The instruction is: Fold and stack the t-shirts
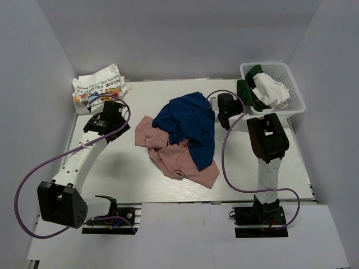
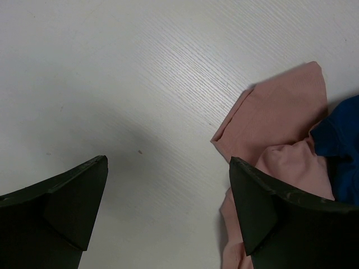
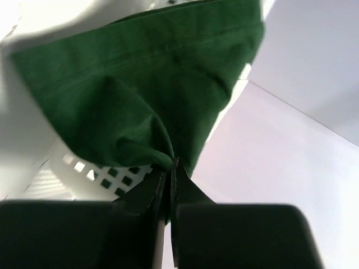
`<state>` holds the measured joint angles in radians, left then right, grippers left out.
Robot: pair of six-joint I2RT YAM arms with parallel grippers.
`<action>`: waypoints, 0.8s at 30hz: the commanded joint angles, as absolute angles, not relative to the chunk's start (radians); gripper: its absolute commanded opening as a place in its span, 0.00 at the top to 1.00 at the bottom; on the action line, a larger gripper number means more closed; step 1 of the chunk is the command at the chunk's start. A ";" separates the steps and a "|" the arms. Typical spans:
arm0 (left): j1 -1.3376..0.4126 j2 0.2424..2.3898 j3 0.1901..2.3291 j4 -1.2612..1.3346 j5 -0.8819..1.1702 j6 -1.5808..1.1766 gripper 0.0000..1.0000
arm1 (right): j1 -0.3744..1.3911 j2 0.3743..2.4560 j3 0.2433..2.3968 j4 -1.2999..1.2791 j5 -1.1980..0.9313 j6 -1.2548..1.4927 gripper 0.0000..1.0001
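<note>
A dark green t-shirt (image 3: 140,84) hangs over the left rim of the white mesh basket (image 1: 297,98), and my right gripper (image 3: 171,163) is shut on a fold of its cloth. In the top view that shirt (image 1: 245,91) sits beside the right gripper (image 1: 233,106). A navy t-shirt (image 1: 188,123) lies crumpled on a dusty pink t-shirt (image 1: 179,159) mid-table. My left gripper (image 2: 168,161) hovers open over bare table, with the pink shirt's edge (image 2: 275,112) by its right finger and navy cloth (image 2: 342,151) beyond. A white printed t-shirt (image 1: 98,84) lies folded at the back left.
A white t-shirt (image 1: 272,92) lies bunched in the basket beside the green one. The basket's mesh wall (image 3: 84,168) is close behind the right fingers. Purple cables loop from both arms over the table (image 1: 129,168). Grey walls enclose the table on three sides.
</note>
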<state>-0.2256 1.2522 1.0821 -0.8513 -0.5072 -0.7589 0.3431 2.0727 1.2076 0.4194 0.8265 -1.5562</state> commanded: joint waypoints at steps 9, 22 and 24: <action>-0.230 1.259 1.117 -0.827 -0.489 -0.752 0.01 | 0.354 1.968 1.430 0.528 0.802 -1.196 1.00; -0.230 1.207 1.117 -0.838 -0.489 -0.742 0.01 | 0.094 1.953 1.871 -0.084 0.741 -0.356 1.00; -0.230 1.184 1.117 -0.838 -0.489 -0.742 0.01 | 0.036 1.976 1.873 -0.167 0.664 -0.304 0.99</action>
